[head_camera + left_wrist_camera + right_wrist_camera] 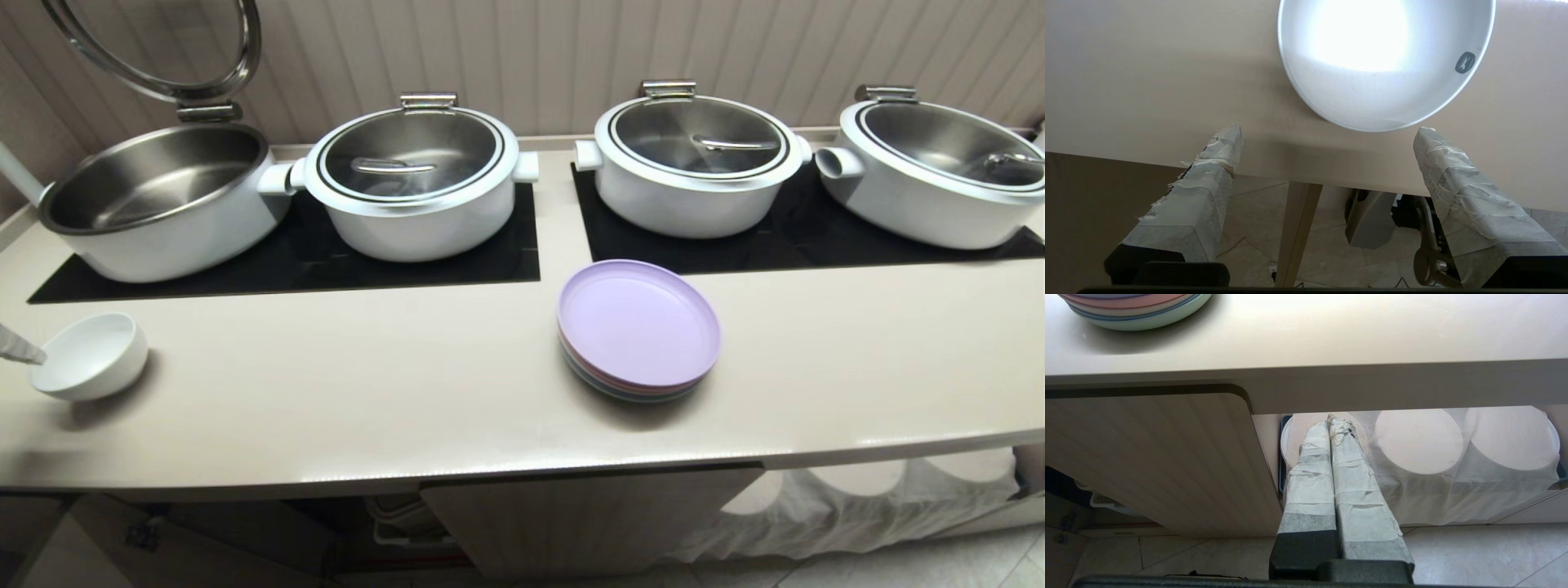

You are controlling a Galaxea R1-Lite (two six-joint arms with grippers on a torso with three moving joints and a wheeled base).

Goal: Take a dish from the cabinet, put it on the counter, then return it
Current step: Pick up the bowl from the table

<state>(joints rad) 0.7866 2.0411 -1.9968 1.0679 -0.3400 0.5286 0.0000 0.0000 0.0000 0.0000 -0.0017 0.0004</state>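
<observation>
The dish [88, 355], a small plain white bowl, rests on the beige counter [367, 392] near its left end. In the left wrist view the dish [1384, 61] lies just beyond my left gripper [1329, 132]. That gripper is open, its taped fingers spread wide, the tips just short of the rim with nothing between them. One taped fingertip [20, 351] shows at the head view's left edge, beside the dish. My right gripper [1331, 418] is shut and empty, parked below the counter edge beside the ribbed cabinet door [1159, 457].
Several white pots stand on black inset panels [310, 261] at the back; the leftmost pot [155, 196] has its lid raised. A stack of mixed-colour plates [638, 327] sits mid-counter. Round stacks under white cloth [1419, 441] fill the space under the counter at the right.
</observation>
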